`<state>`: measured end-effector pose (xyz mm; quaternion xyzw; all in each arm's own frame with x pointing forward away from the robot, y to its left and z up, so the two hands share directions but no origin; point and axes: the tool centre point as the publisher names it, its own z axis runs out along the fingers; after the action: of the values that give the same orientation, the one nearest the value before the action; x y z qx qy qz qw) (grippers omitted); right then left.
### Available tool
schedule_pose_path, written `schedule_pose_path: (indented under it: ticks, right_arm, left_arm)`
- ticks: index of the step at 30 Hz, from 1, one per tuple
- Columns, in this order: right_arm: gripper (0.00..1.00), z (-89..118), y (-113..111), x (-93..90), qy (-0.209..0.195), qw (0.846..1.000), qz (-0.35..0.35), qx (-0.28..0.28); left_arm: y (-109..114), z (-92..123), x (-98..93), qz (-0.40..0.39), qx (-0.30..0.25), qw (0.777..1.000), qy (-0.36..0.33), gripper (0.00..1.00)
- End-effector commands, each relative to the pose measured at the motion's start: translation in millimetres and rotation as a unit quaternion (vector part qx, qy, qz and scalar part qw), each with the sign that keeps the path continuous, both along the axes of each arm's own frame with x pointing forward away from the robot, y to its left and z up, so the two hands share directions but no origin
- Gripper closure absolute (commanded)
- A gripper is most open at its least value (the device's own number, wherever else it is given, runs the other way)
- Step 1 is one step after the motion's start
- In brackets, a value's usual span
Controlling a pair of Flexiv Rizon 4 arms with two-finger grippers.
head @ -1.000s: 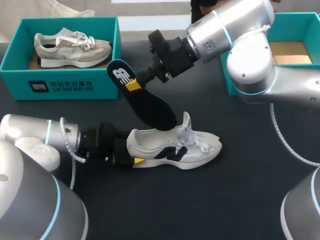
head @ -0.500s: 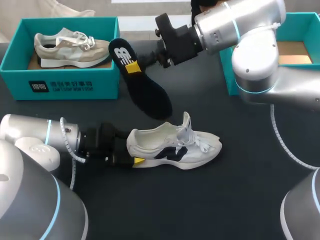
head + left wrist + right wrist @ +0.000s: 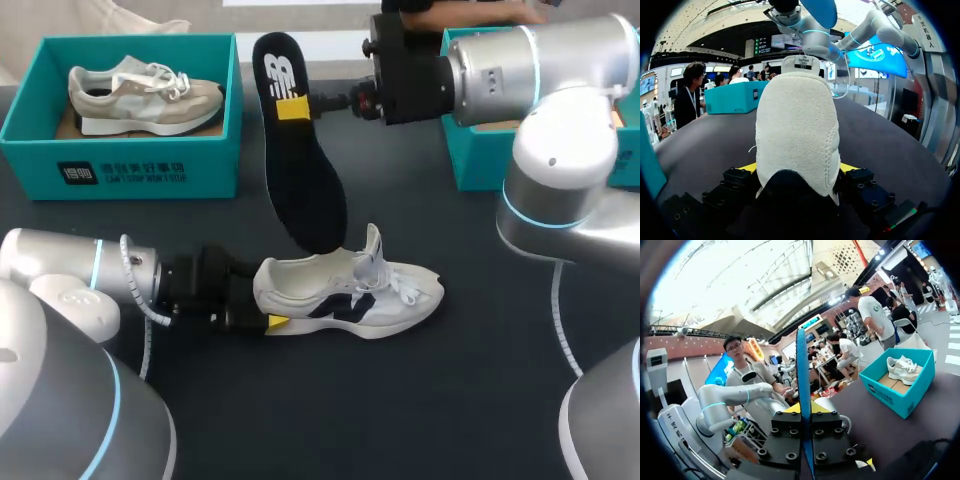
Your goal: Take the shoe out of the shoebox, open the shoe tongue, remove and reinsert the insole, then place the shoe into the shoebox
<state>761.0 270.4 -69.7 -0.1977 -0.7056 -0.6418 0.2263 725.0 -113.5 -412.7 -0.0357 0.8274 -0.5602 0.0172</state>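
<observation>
At your far left, a teal shoebox holds a beige shoe. Nearer you, your left gripper is clamped on the heel of the white shoe, with a yellow-tipped finger pressed to each side. That shoe stands upright on the dark table, out of any box, with its toe pointing right. Above its opening hangs the black insole, pinched near its heel end by your right gripper and slanting down toward the shoe. Its toe end may rest on the shoe's collar, but you can't tell from here. A second teal box sits far right.
</observation>
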Motion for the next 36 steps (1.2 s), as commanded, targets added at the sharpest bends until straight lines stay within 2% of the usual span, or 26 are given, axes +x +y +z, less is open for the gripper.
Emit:
schedule_pose_path:
  ticks: [1, 15, 17, 22, 28, 31, 36]
  right_arm:
    - [1.00, -1.7, -1.3, -6.4, 0.016, 1.000, -0.016, 0.016]
    - [1.00, -1.7, -1.3, -6.4, 0.016, 1.000, -0.016, 0.016]
    - [1.00, -1.4, -10.1, -9.3, 0.030, 0.999, -0.018, 0.019]
    - [1.00, 8.5, -34.3, -23.0, 0.070, 0.997, -0.022, -0.002]
    - [1.00, 29.4, -58.9, -45.3, 0.070, 0.997, -0.039, -0.016]
    - [1.00, 35.5, -62.1, -57.2, 0.084, 0.995, -0.046, -0.012]
    - [1.00, 39.1, -54.9, -78.5, 0.107, 0.993, -0.048, -0.007]
  left_arm:
    - [-0.6, -0.2, -0.5, 0.001, 0.000, 1.000, 0.000, 1.00]
    - [-0.6, -0.2, -0.5, 0.001, 0.000, 1.000, 0.000, 1.00]
    - [-0.6, -0.2, -0.5, 0.001, 0.000, 1.000, 0.000, 1.00]
    - [-0.6, -0.2, -0.5, 0.001, 0.000, 1.000, 0.000, 1.00]
    - [-0.6, -0.2, -0.5, 0.001, 0.000, 1.000, 0.000, 1.00]
    - [-0.6, -0.2, -0.5, 0.001, 0.000, 1.000, 0.000, 1.00]
    - [-0.6, -0.2, -0.5, 0.001, 0.000, 1.000, 0.000, 1.00]
